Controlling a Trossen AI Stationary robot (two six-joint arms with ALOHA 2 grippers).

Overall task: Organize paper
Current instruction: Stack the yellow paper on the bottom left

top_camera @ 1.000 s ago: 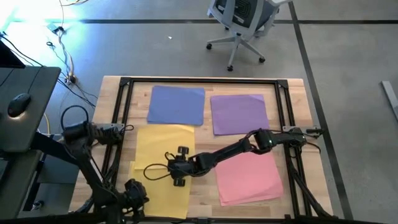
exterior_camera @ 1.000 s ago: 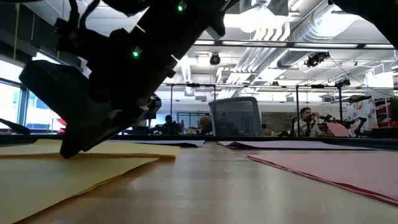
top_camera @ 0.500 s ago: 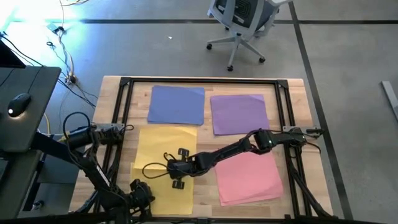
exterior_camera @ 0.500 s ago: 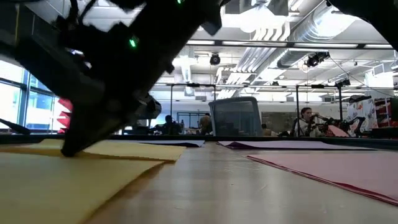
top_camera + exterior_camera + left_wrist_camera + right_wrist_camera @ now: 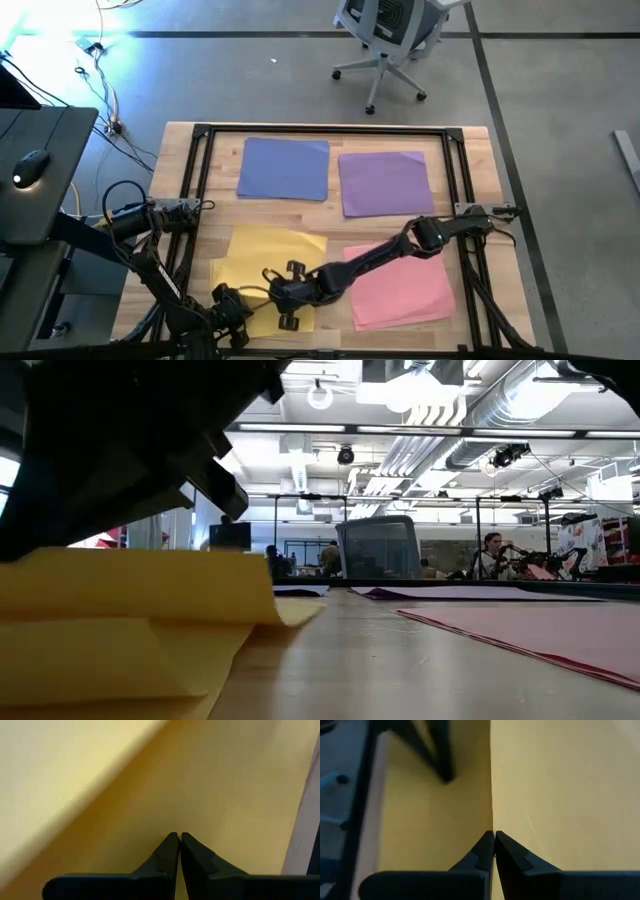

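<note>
The right gripper (image 5: 276,297) reaches across the table (image 5: 478,180) to its near-left part, over the yellow paper (image 5: 270,255); its fingers (image 5: 485,851) are pressed together tip to tip, right at the edge of a yellow sheet that rises from their tips in the right wrist view, though a pinch on that edge cannot be confirmed; the left gripper (image 5: 232,303) sits just beside it on the left, also over the yellow sheets at the table's near edge; its fingers (image 5: 170,851) are closed tight with only yellow paper ahead of them; whether a sheet is caught between them cannot be told. In the low view the yellow paper stands buckled and lifted at its near side, an upper layer over a lower one. Directly right of the right gripper lies the pink paper (image 5: 400,285), flat under that arm; beyond it, toward the far side, the purple paper (image 5: 385,182); beyond the yellow sheets, the periwinkle blue paper (image 5: 284,168); all three lie apart from each other.
</note>
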